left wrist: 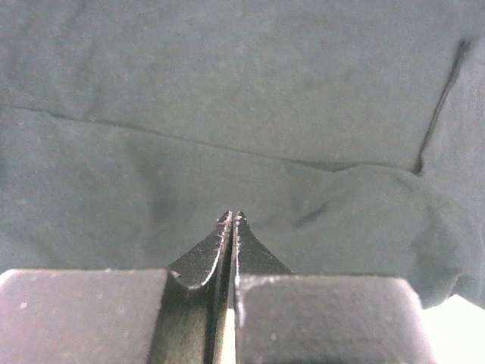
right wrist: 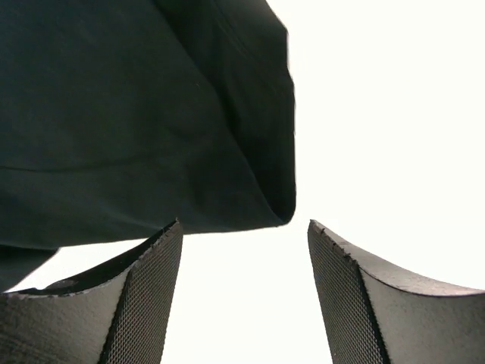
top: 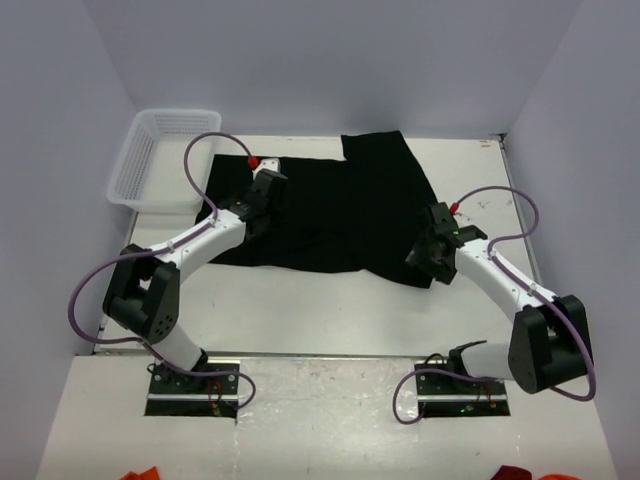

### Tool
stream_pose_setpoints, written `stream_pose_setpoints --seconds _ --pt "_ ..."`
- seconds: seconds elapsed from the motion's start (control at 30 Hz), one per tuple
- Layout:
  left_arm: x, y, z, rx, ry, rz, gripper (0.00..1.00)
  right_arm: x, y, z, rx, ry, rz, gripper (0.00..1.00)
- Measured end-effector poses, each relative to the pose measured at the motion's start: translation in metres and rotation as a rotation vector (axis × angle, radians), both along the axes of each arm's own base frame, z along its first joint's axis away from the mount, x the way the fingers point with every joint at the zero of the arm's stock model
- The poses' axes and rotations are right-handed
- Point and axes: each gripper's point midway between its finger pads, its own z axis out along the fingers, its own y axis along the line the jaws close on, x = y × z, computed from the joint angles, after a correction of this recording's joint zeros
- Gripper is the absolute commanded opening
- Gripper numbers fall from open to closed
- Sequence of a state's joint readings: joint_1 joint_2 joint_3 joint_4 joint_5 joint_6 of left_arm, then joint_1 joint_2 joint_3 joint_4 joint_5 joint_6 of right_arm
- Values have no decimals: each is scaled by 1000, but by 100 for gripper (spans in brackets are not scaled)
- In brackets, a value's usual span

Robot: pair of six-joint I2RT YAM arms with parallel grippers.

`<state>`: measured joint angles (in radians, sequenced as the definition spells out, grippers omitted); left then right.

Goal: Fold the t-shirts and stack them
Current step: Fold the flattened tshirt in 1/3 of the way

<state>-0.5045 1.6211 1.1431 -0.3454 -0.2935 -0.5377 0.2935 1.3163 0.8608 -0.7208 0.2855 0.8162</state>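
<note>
The left gripper (left wrist: 233, 218) is pressed fully closed, tip against tip, gripping nothing, and it points at the black t-shirt (top: 340, 210) below it. The right gripper (right wrist: 244, 227) stands wide apart and holds nothing, just beside the shirt's folded near-right edge. The t-shirt lies spread across the middle of the desk (top: 300, 310), with a white mesh basket (top: 160, 150) at the desk's far-left corner.

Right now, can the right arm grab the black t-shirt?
Probably yes. The right gripper is open, and the edge of the t-shirt lies just ahead of its fingers, with nothing between.
</note>
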Motion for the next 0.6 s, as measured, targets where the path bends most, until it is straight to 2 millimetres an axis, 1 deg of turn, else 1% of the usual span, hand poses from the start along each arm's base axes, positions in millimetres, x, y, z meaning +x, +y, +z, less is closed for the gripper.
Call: stream_pose_setpoints --seconds 0.03,0.1,0.3,0.37,0.43,0.53,0.57,0.6 --pt "-1 -1 -1 1 4 -5 0 -6 1 -6 13 19 -9 66" --pt "-4 -1 -4 9 18 -9 0 -8 2 -12 27 31 -25 66" --pt "-6 -1 -8 20 31 -19 0 2 9 -27 69 35 -53 64" --pt "-7 -1 -8 23 32 -21 0 1 9 -34 77 49 -60 58" --pt "-7 0 -9 29 31 -27 0 -1 8 -40 75 64 -71 57" --pt "-8 1 -11 35 36 -31 0 -2 7 -44 80 68 -84 52" --pt "-9 1 -12 36 38 -31 0 -2 6 -44 81 68 -89 49" --pt "-9 1 -13 37 42 -32 0 -2 6 -44 84 68 -91 42"
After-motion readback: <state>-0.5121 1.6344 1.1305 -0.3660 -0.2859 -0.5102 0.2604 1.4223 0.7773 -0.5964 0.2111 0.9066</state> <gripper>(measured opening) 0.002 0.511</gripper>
